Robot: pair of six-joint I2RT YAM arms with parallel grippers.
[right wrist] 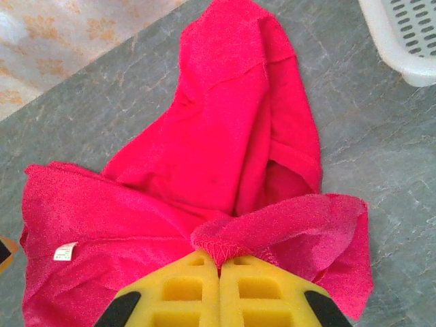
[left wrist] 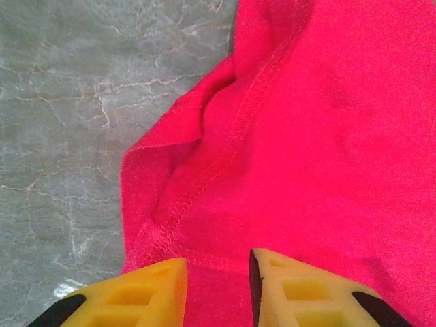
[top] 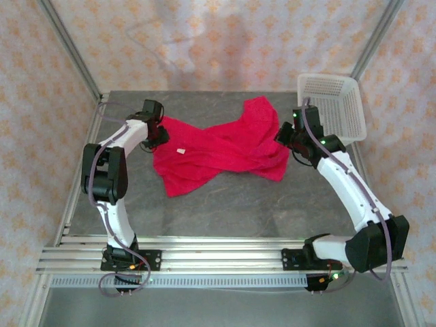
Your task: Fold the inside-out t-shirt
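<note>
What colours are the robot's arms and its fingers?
Both arms are white tubes with chunky black joints: the left arm, the right arm. A pale purple cable loops along each. The fingers are yellow blocks with hollow windows and black patches.

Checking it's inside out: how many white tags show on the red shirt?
1: a small white tag on the t-shirt, near its left end; folds may hide others.

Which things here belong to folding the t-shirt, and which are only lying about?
For the job: red t-shirt; left gripper at its edge; right gripper, fingers shut on its hem.
Lying about: white basket, apart from the shirt.
</note>
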